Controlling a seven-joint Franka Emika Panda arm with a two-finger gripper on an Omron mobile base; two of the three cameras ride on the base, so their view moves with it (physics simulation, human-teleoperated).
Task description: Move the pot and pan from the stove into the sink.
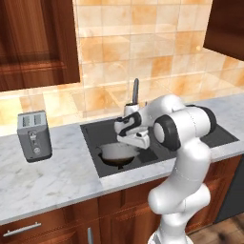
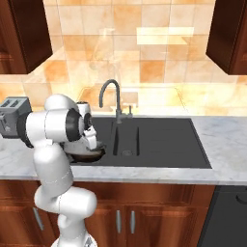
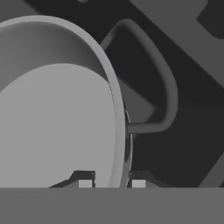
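- Hiding much of the pot [image 1: 116, 153], the white arm blocks its left side; the pan cannot be made out.
- The pot sits low in the sink's [image 1: 93, 138] left basin, near the front wall; the right part lies open.
- The fingers [image 3: 112, 183] are open on either side of the pot's rim, beside a loop handle [image 3: 162, 87].
- A toaster [image 1: 34, 135] stands on the worktop [image 1: 47, 176].

Open gripper straddles the pot [image 3: 57, 122] rim over sink [image 3: 192, 131].
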